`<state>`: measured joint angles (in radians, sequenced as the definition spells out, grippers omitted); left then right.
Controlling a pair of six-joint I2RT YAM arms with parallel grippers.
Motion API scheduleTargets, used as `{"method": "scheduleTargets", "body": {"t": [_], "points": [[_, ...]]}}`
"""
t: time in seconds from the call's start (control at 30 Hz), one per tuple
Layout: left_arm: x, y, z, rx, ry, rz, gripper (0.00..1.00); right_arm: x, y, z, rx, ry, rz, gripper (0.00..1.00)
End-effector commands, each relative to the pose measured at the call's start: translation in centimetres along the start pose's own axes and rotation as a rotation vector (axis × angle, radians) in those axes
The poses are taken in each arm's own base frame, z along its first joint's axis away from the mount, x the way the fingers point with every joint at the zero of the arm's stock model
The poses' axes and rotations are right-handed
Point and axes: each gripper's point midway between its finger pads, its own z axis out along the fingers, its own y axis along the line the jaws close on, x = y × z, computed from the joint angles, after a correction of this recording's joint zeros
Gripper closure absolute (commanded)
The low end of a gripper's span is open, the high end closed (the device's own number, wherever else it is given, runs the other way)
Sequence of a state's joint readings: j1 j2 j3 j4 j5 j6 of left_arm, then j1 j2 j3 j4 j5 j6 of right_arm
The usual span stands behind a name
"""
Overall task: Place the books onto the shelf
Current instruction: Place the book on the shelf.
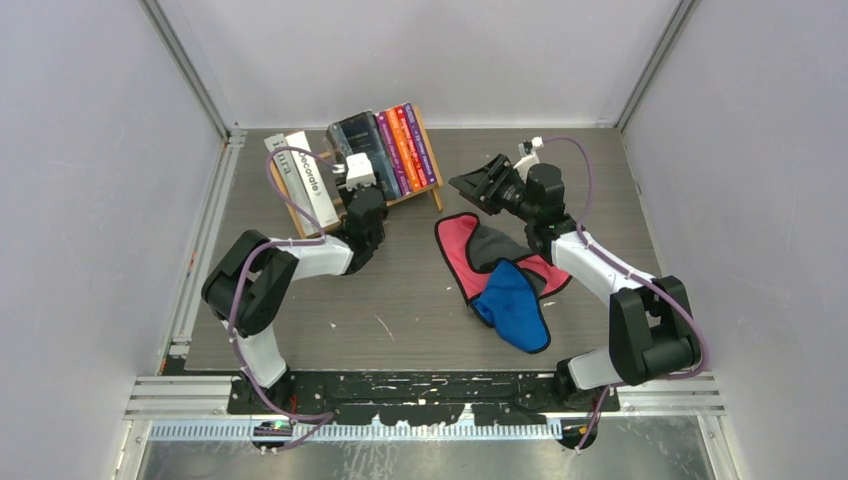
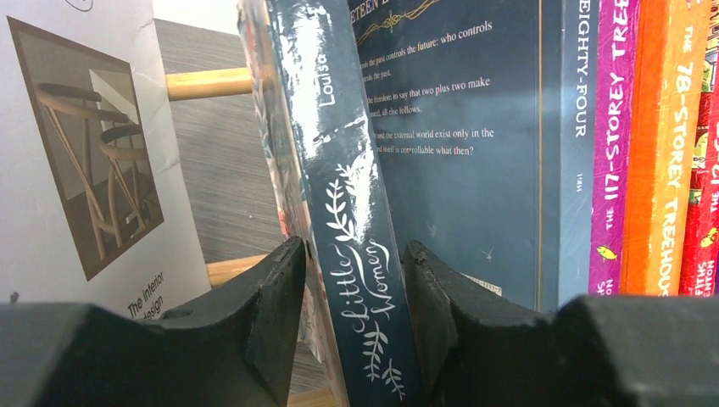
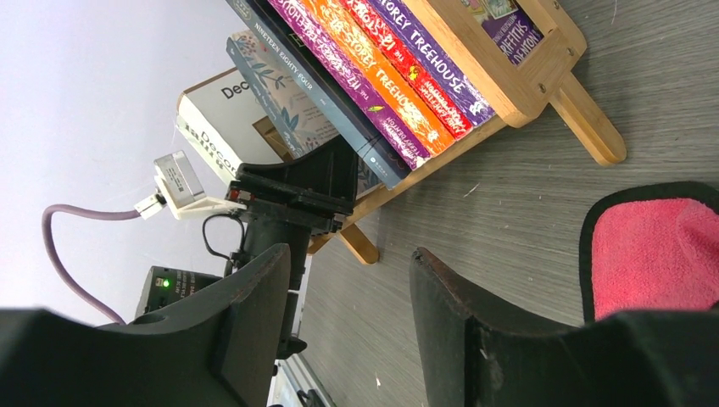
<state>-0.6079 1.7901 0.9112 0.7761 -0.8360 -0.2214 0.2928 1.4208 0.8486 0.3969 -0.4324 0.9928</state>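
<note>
The light-wood shelf (image 1: 434, 176) stands at the back of the table, holding a row of books (image 1: 395, 150): dark, purple, orange and red spines. The white "Decorate" book (image 1: 312, 178) and a grey book (image 1: 283, 160) lean at its left end. My left gripper (image 1: 352, 168) is at the shelf's front. In the left wrist view its jaws (image 2: 354, 246) straddle the upright "Little Women" paperback (image 2: 314, 102), with a small gap on each side. That book stands between "Decorate" (image 2: 76, 153) and a dark blue book (image 2: 475, 153). My right gripper (image 1: 478, 185) hovers open and empty right of the shelf (image 3: 526, 85).
A red cloth (image 1: 455, 245), a grey cloth (image 1: 495, 245) and a blue cloth (image 1: 512, 305) lie in a heap between the arms, right of centre. The red cloth (image 3: 653, 254) lies close under the right gripper (image 3: 349, 254). Grey walls close in the table on three sides.
</note>
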Motion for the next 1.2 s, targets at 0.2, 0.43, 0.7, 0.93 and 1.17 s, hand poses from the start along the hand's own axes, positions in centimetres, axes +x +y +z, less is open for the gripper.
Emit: {"method": "scheduleTargets", "body": {"t": [0.2,0.43,0.7,0.93,1.17], "points": [[-3.5,-0.5,-0.3,0.017,-0.047,-0.097,0.52,-0.5,2.0,-0.4,-0.074,-0.022,-0.041,0.41],[-3.1,-0.6,0.2,0.006,-0.026,-0.082,0.52,-0.4,1.8,-0.3,-0.07,-0.018,-0.041,0.41],[-3.8,-0.4,1.1,0.006,-0.01,-0.093,0.6,-0.5,1.7,0.3,-0.076,-0.01,-0.04,0.41],[-3.9,-0.4,1.3,0.019,-0.002,-0.089,1.0,-0.5,1.5,0.6,-0.074,-0.009,-0.035,0.41],[-5.8,0.1,0.6,0.023,-0.052,-0.116,1.0,-0.3,1.4,0.7,-0.079,0.001,-0.03,0.41]]}}
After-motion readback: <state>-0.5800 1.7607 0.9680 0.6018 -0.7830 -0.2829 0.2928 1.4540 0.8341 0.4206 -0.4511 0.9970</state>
